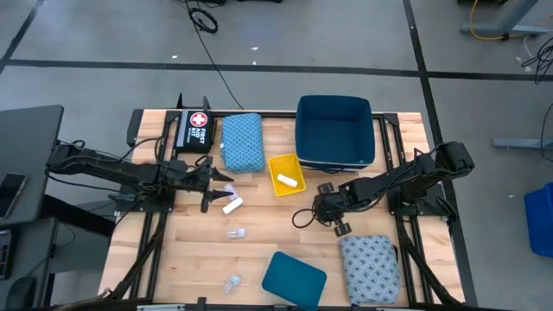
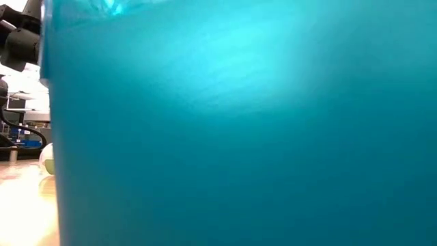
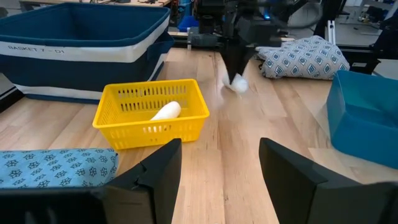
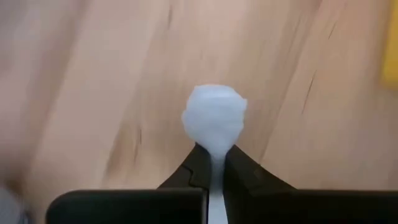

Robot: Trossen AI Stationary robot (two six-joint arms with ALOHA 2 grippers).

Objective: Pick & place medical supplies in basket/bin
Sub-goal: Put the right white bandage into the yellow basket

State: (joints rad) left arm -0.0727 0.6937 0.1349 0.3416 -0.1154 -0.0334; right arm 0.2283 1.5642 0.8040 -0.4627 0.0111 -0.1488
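Observation:
My right gripper (image 1: 321, 210) points down over the table's middle, right of the yellow basket (image 1: 286, 174), and is shut on a small white roll (image 4: 214, 118). My left gripper (image 1: 216, 179) is open, raised over the table left of the yellow basket, and holds nothing. Another white roll (image 1: 288, 180) lies inside the yellow basket. One more roll (image 1: 232, 205) lies on the table by the left gripper. Two clear packets (image 1: 235, 233) (image 1: 232, 282) lie nearer the front. The blue pad (image 1: 242, 141) lies by the black case (image 1: 194, 130). The grey-blue pad (image 1: 370, 268) lies at the front right. My right gripper pinches the white roll between its two fingers (image 4: 242, 174). The roll's rounded free end (image 4: 214, 109) sticks out past the fingertips. In the left wrist view the fingers come from above, pointing down, and the roll (image 3: 238, 84) hangs below them, close over the wood.
A navy basket (image 1: 335, 130) stands at the far edge, behind the yellow one. A teal bin (image 1: 294, 278) sits at the near edge and fills almost the whole low view (image 2: 239, 123). Bare wood lies between the two grippers.

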